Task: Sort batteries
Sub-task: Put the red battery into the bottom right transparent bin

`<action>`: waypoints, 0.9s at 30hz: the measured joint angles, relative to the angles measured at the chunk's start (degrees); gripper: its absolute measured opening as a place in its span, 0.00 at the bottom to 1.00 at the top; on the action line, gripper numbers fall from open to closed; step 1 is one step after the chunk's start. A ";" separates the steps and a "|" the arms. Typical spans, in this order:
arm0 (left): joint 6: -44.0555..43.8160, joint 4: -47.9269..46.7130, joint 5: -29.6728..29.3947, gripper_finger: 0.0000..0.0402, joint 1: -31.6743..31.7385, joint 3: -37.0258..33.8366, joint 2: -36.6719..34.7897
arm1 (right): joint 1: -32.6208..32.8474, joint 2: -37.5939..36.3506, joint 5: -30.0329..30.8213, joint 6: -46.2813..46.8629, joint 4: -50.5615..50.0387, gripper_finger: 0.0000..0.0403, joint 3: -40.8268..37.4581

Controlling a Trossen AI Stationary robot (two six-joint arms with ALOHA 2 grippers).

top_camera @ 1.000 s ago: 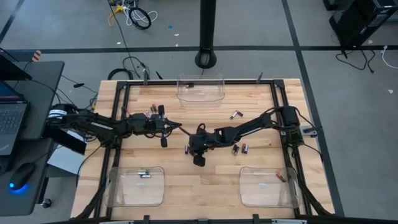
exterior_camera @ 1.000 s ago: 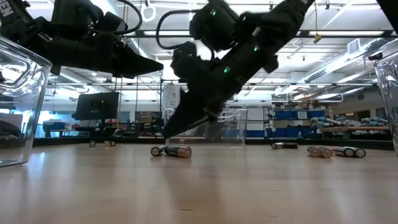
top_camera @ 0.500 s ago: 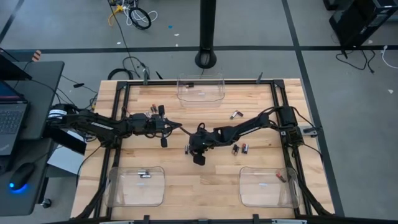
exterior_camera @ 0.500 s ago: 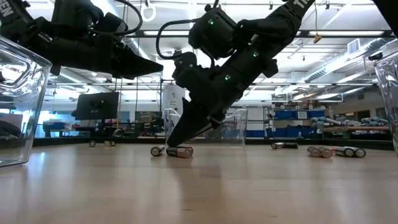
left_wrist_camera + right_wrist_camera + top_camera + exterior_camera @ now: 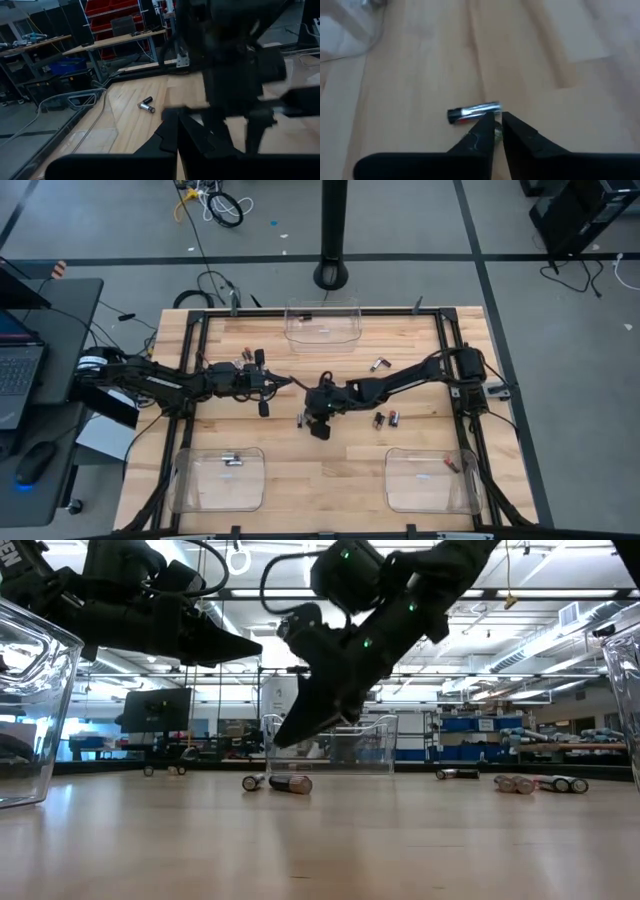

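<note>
Right gripper (image 5: 292,736) now lifted clear of the tabletop (image 5: 320,840), where half a second ago the tips hovered just above the batteries (image 5: 279,783). Jaws nearly clenched, apparently empty; both cells lie mid-table beneath. Likely a missed pick, needing another descent. Left gripper (image 5: 290,384) hovering nearby, jaws shut.

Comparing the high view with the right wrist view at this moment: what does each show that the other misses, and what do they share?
Only the high view shows all three clear bins, such as the far bin, the left gripper waiting at mid-table, and the battery pair near the right arm. Only the right wrist view shows the silver-and-black battery up close, just past the nearly closed fingertips, not gripped. Both show the wooden table and the right gripper above that battery.
</note>
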 joint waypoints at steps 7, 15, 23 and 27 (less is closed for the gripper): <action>0.05 0.02 -0.01 0.03 0.00 0.00 0.00 | 0.89 -1.77 0.90 6.41 -2.92 0.20 0.00; 0.00 0.07 -0.02 0.03 0.00 0.00 0.00 | 2.10 0.19 0.84 5.79 -0.98 0.16 0.04; -0.05 0.06 0.00 0.03 -0.02 0.00 0.00 | 1.89 2.37 -0.52 5.87 1.24 0.04 0.03; -0.05 -0.05 0.00 0.03 -0.02 0.00 0.00 | 1.79 3.43 -0.87 5.93 1.67 0.02 0.02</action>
